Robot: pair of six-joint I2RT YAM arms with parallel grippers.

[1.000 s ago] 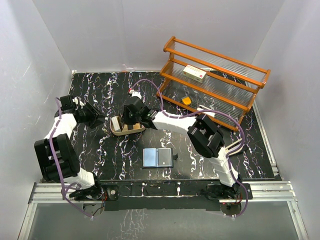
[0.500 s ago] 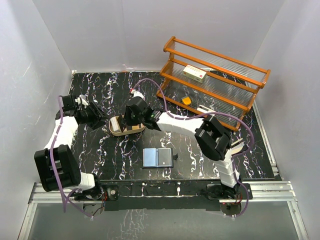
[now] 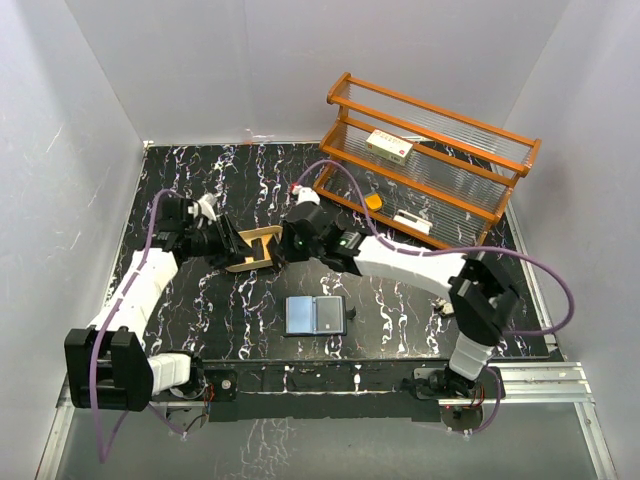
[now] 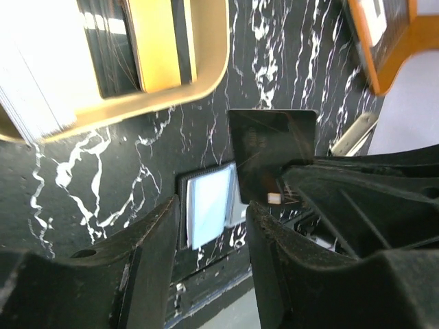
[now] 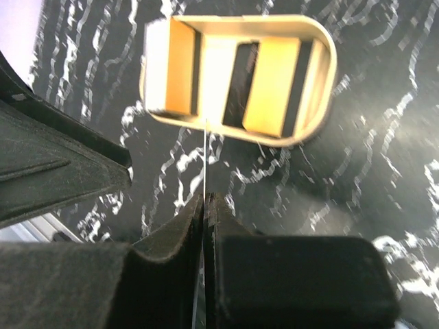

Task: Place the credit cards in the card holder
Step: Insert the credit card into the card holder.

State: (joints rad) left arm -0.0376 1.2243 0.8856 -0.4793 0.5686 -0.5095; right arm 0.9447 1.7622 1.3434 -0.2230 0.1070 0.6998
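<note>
Wallet [image 3: 315, 315] lies open on the table [image 3: 200, 170] nearest the arm bases, pale inside up. Beyond it the right gripper [image 5: 205, 199] is pinched tight on one dark card [image 4: 271, 140], held on edge by the tray [image 5: 240, 19], where more cards [image 5: 271, 86] stand. The left gripper [image 3: 232, 243] hovers at the tray's other side, jaws parted and empty.

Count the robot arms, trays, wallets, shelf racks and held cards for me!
Robot arms: 2, the left arm and the right arm
Trays: 1, the tan oval tray
Wallets: 1, the black wallet
Shelf racks: 1, the orange shelf rack
Held cards: 1, the dark card in the right pincer
Total: 6
</note>
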